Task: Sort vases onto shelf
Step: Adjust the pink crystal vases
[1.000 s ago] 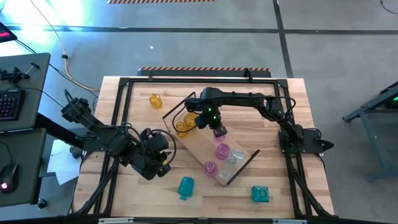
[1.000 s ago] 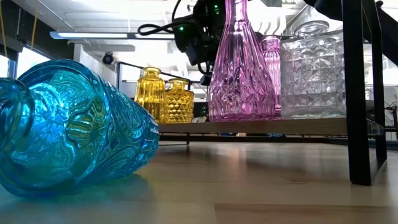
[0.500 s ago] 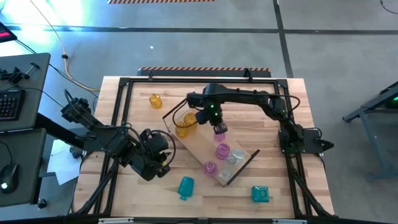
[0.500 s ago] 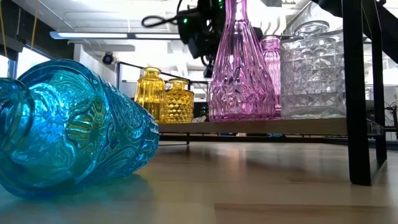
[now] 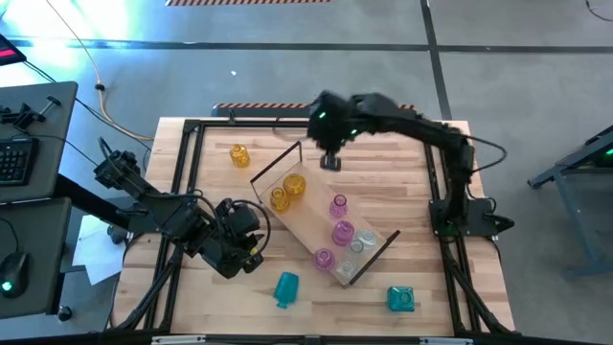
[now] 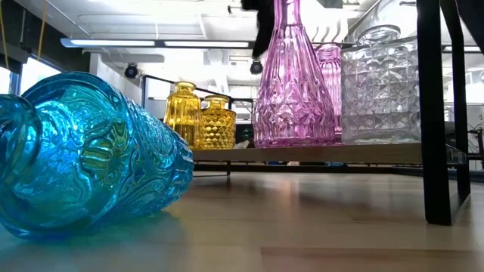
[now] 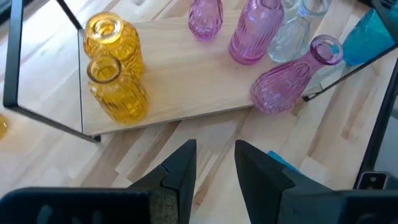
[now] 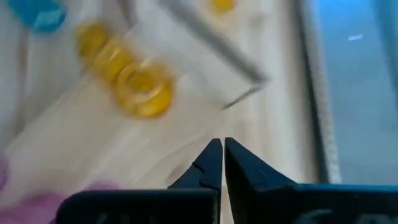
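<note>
Seven vases stand on the shelf (image 5: 321,225), which lies diagonally mid-table in the high view: two amber vases (image 5: 287,190) at its far-left end, three pink vases (image 5: 341,232) along the middle and near side, two clear vases (image 5: 362,241) toward the near-right end.
Off the shelf, same view: one small amber vase (image 5: 238,154) on the table near the far-left corner; one teal vase (image 5: 285,287) lying on its side near the front edge; one squat teal vase (image 5: 400,299) at front right.
Low view only: the fallen teal vase fills the left foreground, and the shelf's black end frame (image 6: 431,113) stands at right.
Left wrist view only: ribbing and necks of the shelf vases show close up, all upright.
Left gripper (image 5: 241,251): raised over the table's left, beside the shelf, fingers parted, holding nothing.
Right gripper (image 5: 329,161): over the table beyond the shelf's far end, fingers pressed together, empty.
</note>
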You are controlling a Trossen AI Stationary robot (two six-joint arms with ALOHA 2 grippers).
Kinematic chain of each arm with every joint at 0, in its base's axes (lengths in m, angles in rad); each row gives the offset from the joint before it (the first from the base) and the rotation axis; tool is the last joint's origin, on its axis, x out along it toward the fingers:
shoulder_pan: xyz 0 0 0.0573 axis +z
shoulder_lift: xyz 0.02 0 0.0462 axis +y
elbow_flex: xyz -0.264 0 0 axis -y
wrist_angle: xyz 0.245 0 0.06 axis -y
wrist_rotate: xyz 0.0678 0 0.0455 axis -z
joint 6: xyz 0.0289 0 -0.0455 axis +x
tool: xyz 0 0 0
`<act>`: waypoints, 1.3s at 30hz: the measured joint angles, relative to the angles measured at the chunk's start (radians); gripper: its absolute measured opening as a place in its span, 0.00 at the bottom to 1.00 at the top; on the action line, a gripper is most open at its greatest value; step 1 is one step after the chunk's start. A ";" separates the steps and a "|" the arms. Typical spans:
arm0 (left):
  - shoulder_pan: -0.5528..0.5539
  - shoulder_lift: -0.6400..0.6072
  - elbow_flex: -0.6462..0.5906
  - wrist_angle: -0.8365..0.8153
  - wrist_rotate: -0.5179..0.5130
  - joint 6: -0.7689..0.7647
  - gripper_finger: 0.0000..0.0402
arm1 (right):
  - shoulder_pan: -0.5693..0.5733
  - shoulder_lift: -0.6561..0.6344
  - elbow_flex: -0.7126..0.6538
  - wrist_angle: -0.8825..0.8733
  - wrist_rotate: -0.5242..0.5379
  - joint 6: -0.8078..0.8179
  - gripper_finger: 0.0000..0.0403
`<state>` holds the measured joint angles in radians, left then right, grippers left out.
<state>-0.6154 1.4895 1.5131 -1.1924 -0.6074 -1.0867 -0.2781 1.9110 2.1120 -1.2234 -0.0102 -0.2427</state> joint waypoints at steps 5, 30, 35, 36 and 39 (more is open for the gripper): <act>0.064 0.002 0.000 0.002 0.052 0.140 0.26 | -0.030 -0.127 0.000 0.015 0.029 0.111 0.00; 0.535 0.167 0.000 0.436 0.406 1.110 0.26 | 0.574 -0.576 0.000 -0.238 0.754 0.789 0.00; 0.560 0.234 0.000 0.469 0.424 1.173 0.26 | 0.697 -0.617 -0.003 -0.346 0.909 0.954 0.00; 0.567 0.249 0.000 0.462 0.424 1.180 0.26 | 0.716 -0.632 -0.013 -0.338 0.930 0.953 0.00; 0.593 0.291 0.000 0.473 0.424 1.189 0.26 | 0.768 -0.662 -0.025 -0.345 0.988 0.984 0.00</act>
<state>-0.0219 1.7809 1.5135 -0.7199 -0.1835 0.1018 0.4902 1.2486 2.0868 -1.5683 0.9776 0.7412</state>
